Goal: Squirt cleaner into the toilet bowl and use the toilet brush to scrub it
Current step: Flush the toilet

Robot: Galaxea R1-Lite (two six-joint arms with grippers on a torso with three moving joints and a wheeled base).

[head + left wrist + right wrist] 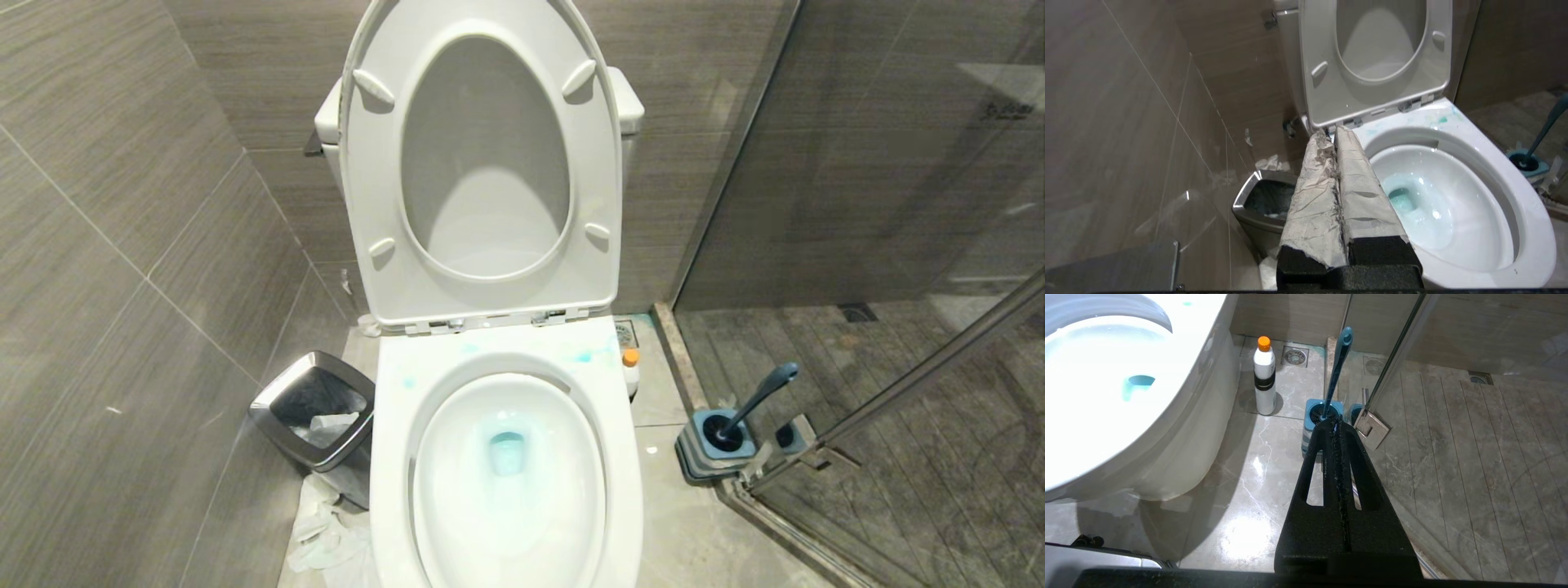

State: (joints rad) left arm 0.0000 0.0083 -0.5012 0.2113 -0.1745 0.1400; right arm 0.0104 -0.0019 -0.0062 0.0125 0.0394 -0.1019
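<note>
Showing the large glossy white ceramic toilet bowl (384,457) w/ white plastic seat and lid (486,163) raised upright against the tank. Turquoise-blue cleaner (506,451) tints the water at the drain and leaves pale smears on the back rim near the hinges. Slim teal-blue toilet brush (755,400) stands tilted in its squat square blue-grey holder (694,457) on the floor, right of the bowl, just beside the glass shower door (898,204) and its metal hinge.

Left gripper (1333,132): paper-wrapped fingers pressed together, clenched on nothing, tips over the bowl's left rear rim near the seat hinge; cleaner in the drain lies beyond and to one side of the tips. Right gripper (1334,425): black fingers clenched, empty, tips in line w/ the brush holder, apart from it.

Edges/room: chrome-rimmed dark bin (314,412) sits close to the bowl's left side, crumpled tissue (326,531) on the floor by it; tiled wall crowds the left. White bottle w/ orange cap (1265,375) stands between bowl and brush, near a floor drain (1294,356). No legible writing on the bottle
</note>
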